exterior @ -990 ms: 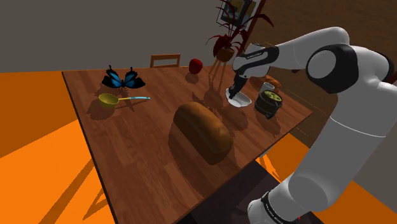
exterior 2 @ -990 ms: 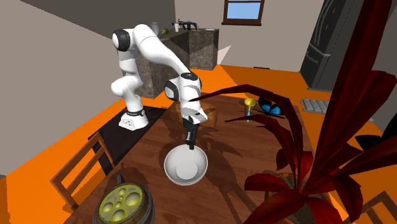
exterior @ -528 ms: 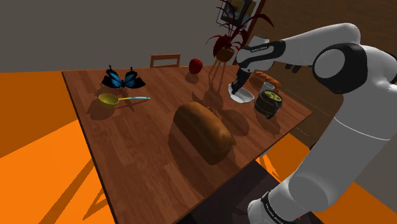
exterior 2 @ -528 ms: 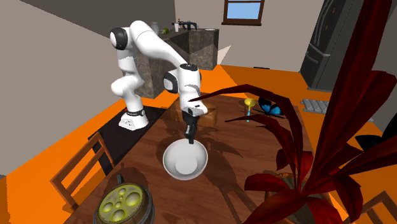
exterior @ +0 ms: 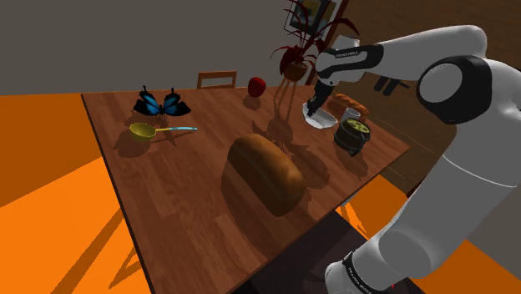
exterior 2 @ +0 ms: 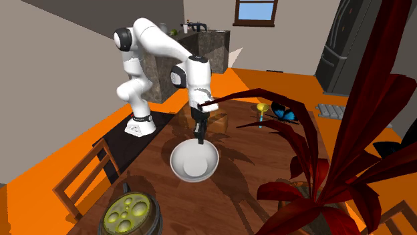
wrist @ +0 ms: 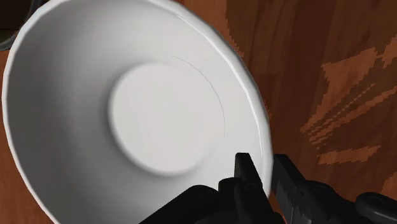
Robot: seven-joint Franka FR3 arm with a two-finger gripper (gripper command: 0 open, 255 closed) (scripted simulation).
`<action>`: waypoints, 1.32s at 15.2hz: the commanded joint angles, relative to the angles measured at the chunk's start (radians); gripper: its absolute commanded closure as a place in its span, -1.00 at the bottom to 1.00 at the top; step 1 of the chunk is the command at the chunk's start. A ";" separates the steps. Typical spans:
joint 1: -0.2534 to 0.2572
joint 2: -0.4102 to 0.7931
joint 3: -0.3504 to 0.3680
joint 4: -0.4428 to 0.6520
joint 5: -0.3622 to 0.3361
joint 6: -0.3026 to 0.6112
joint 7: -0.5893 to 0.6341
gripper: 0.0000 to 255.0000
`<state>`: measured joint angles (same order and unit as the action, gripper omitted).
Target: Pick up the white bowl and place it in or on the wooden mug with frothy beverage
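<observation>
The gripper point(wrist: 262, 175) is clamped on the rim of the bowl point(wrist: 127, 108): one black finger point(wrist: 245, 168) sits inside the wall and the other outside, pinching it. The bowl hangs from the fingers, tilted, above the table point(exterior: 192, 192), with its open side facing the wrist camera. In the shoulder view the bowl point(exterior: 318, 121) is just left of the mug point(exterior: 352, 135) and slightly above it, with the gripper point(exterior: 313, 108) on its left rim. In the second exterior view the bowl point(exterior 2: 194, 161) hangs below the gripper point(exterior 2: 199, 138), and the mug point(exterior 2: 130, 213) stands nearer, to its lower left.

The bowl's inside is plain white with a flat round bottom. The dark mug holds a yellow-green froth with bubbles.

The brown wooden table also carries a bread loaf point(exterior: 267, 174) near its middle, a yellow ladle point(exterior: 150, 130) and a blue butterfly point(exterior: 162, 103) toward the shoulder view's far left, a red apple point(exterior: 257, 85) and a red-leaved potted plant point(exterior: 296, 58) at the far edge. A chair point(exterior: 216, 78) stands behind the table. The floor point(exterior: 50, 209) is orange; the second exterior view shows a window point(exterior 2: 256, 10) on the far wall.
</observation>
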<state>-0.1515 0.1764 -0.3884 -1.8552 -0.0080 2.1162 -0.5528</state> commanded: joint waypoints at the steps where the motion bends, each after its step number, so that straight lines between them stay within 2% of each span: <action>1: 0.002 -0.011 0.000 0.016 -0.005 -0.026 0.003 1.00; 18: 0.003 -0.042 -0.003 0.205 -0.015 -0.244 -0.001 1.00; 20: -0.022 -0.047 -0.022 0.206 -0.010 -0.247 -0.046 1.00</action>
<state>-0.1642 0.1310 -0.4029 -1.6560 -0.0199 1.8761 -0.5817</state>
